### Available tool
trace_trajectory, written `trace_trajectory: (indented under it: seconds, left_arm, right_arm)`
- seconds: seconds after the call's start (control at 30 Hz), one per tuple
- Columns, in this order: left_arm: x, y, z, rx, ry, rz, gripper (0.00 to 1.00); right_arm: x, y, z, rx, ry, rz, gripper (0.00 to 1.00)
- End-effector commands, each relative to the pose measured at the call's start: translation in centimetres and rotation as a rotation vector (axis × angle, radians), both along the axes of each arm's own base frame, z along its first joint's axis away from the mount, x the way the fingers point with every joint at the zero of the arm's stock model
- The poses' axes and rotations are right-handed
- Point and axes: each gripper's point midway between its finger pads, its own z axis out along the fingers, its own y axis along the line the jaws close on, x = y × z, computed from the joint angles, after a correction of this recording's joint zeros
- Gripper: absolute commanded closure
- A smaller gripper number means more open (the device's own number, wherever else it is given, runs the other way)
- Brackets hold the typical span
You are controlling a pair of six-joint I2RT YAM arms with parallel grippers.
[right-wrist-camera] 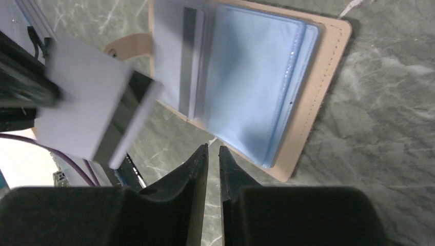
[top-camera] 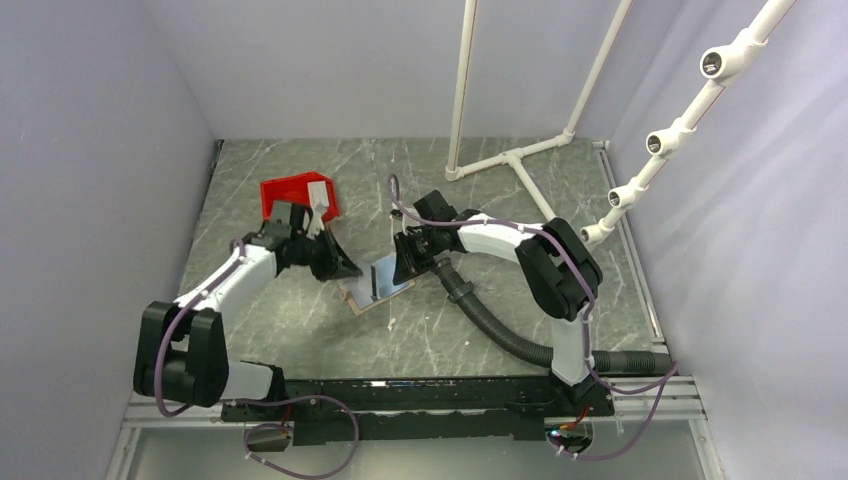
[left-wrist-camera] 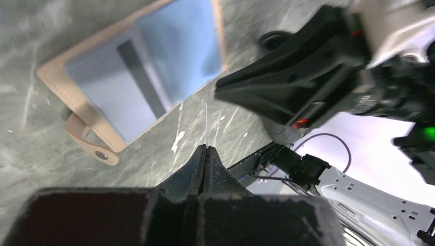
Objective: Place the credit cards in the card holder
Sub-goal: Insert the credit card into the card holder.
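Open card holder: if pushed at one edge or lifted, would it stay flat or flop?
The card holder lies thin and flat on the smooth table, so a push would probably slide it, not tip it. Its blue plastic sleeves look like stacked loose leaves, so they would likely flop if lifted. The strap tab sticks out and might snag.

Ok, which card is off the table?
The whitish card with the dark stripe, pinched in the left hand; the other card lies inside the card holder.

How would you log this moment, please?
left end effector: shut on whitish-grey card | right end effector: slightly open, empty | card holder: open
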Motion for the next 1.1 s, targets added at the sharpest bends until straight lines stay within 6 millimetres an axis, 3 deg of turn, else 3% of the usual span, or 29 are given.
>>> trace_trajectory:
  seconds: [0.0,0.3,0.63,1.07]
  left_arm:
    - [1.2,-2.8,0.8,-0.171,-0.090,-0.011,1.00]
    - [0.4,-2.5,-4.6,-0.125,0.011,0.016,1.00]
    - [-1.4,-0.9,-6.0,-0.049,0.029,0.070,1.00]
    - [-1.6,-0.5,-7.2,-0.033,0.047,0.115,1.00]
  right_arm:
    - [1.7,1.1,0.6,0.034,-0.038,-0.005,0.88]
    - [2.5,0.0,-1.9,-0.034,-0.020,-0.054,0.98]
    - [2.6,-0.2,-2.0,-0.038,-0.024,-0.050,0.99]
    - [2.5,-0.1,-1.7,-0.029,-0.025,-0.045,0.99]
